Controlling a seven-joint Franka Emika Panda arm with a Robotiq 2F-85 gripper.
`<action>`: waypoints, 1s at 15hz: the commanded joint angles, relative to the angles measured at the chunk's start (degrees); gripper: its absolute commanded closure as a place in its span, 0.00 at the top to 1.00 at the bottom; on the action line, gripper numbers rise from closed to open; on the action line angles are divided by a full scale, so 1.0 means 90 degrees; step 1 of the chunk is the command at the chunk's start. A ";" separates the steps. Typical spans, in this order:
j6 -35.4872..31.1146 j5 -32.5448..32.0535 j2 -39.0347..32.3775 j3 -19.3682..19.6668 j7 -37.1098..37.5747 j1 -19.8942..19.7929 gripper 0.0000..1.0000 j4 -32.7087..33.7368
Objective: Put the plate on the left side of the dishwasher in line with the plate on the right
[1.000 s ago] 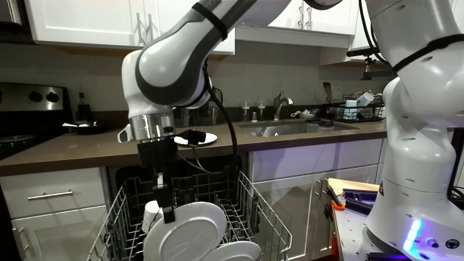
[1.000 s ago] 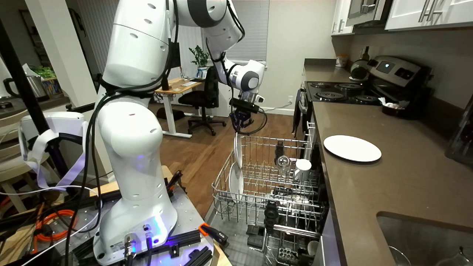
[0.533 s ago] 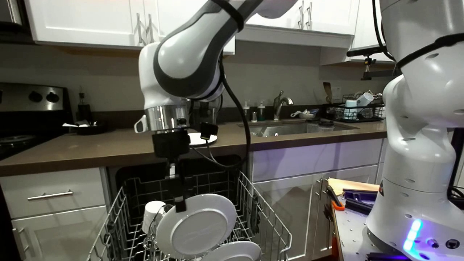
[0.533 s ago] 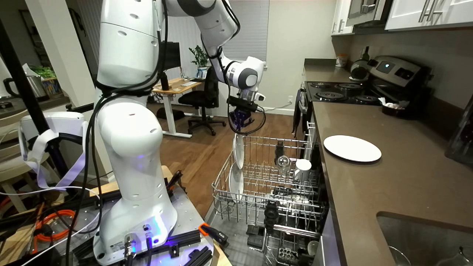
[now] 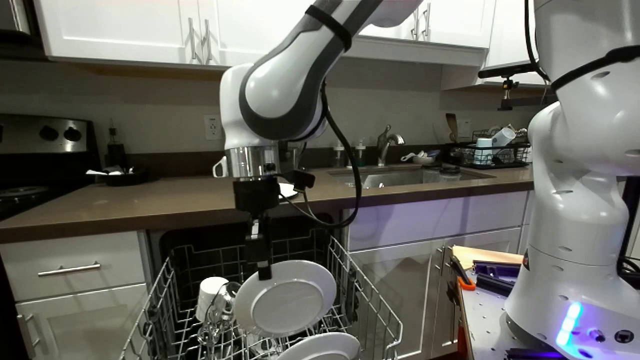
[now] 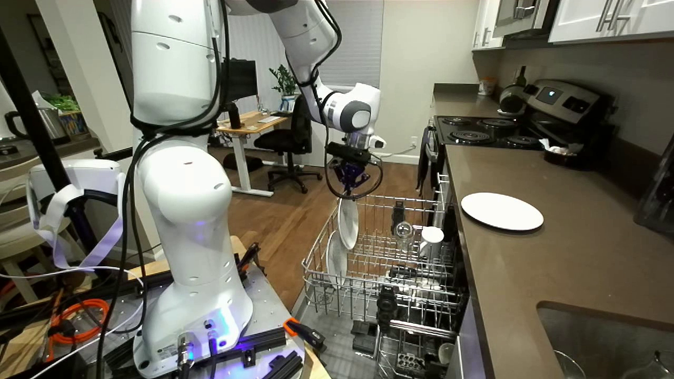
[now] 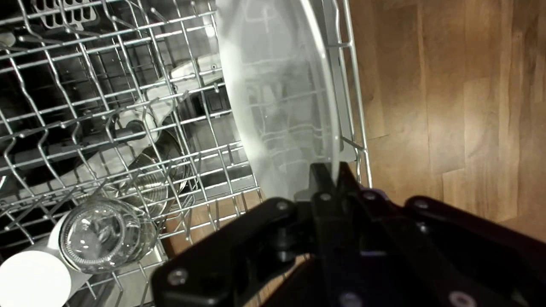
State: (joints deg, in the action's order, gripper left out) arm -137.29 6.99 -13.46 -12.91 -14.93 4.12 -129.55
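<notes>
I see the table, a brown counter, with a white plate lying flat near its front edge. A black dish sits near one back corner; well apart from it, a dark wire rack stands along the back edge.

In the wrist view, the held plate runs past the edge at twelve o'clock and the white cup is cropped at eight. In an exterior view, the lower plate is cut at six o'clock, and the tool covers the nine-o'clock side of the far plate on the bench.
</notes>
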 commanded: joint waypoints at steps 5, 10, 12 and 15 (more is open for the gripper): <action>-0.0506 0.0201 0.0237 0.0059 0.0174 0.0087 0.01 -0.0678; -0.0637 0.0162 0.0207 0.0064 0.0170 0.0083 0.01 -0.0910; -0.0749 0.0127 0.0176 0.0072 0.0156 0.0082 0.01 -0.0992; -0.1128 -0.0022 0.0025 0.0109 0.0043 0.0071 0.01 -0.1079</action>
State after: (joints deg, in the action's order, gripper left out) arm -143.99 7.23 -13.43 -12.61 -14.22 4.13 -137.74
